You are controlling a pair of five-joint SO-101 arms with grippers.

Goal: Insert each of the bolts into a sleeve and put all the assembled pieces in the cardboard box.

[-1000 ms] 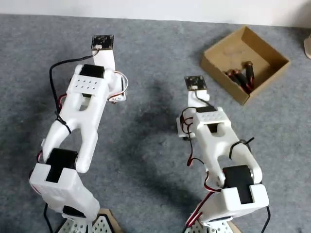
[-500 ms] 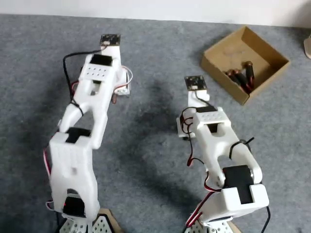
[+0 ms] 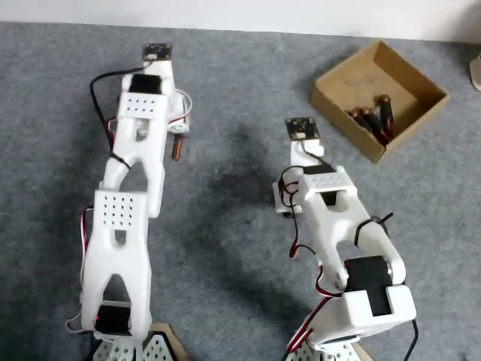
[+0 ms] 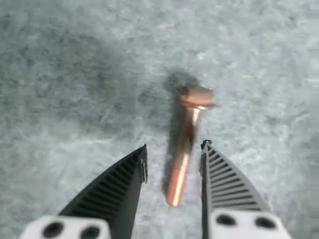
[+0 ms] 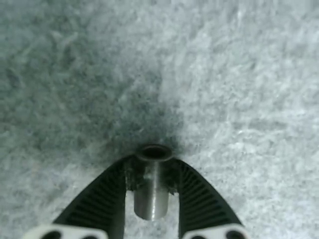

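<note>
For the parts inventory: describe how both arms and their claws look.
The left arm and right arm are white shells with black motors at the joints and black, red and white cables; the left shows rows of small holes. Each wrist carries a small dark circuit board. The left claw and right claw have black, ribbed, tapering fingers on white bases.

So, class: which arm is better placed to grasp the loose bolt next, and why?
Left. Its open gripper straddles the lying bolt, fingers either side, while the right gripper is shut on a sleeve.
</note>
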